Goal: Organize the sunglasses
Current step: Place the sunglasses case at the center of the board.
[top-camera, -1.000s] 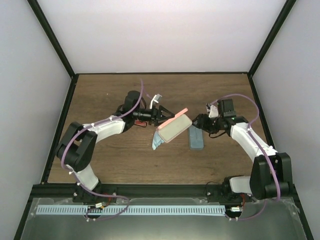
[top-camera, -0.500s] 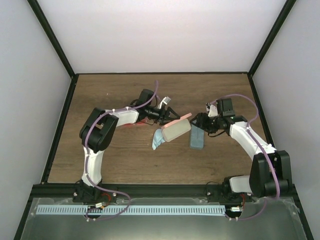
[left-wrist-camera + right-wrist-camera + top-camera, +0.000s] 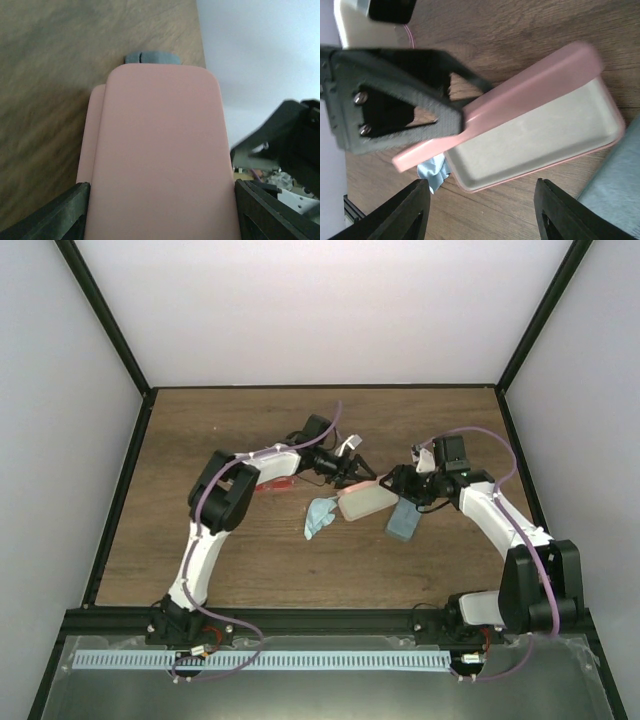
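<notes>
My left gripper (image 3: pixel 352 474) is shut on the lid of the open pink case (image 3: pixel 366 502) and holds it up. In the left wrist view the pink lid (image 3: pixel 160 150) fills the space between my fingers. The right wrist view shows the case's grey lining (image 3: pixel 535 135) with nothing in it. My right gripper (image 3: pixel 398 486) is open and empty just right of the case, its jaws partly apart (image 3: pixel 487 215). A reddish bit, perhaps one pair of sunglasses (image 3: pixel 270 485), shows under my left forearm. The other pair is out of view.
A grey-blue case (image 3: pixel 403 520) lies tilted against the pink case's right side, under my right gripper. A crumpled light blue cloth (image 3: pixel 320 515) lies left of the pink case and shows in the right wrist view (image 3: pixel 432 170).
My left gripper has moved right with the pink case in its hold. The grey-blue case has turned from straight to tilted. My right gripper has barely moved.
</notes>
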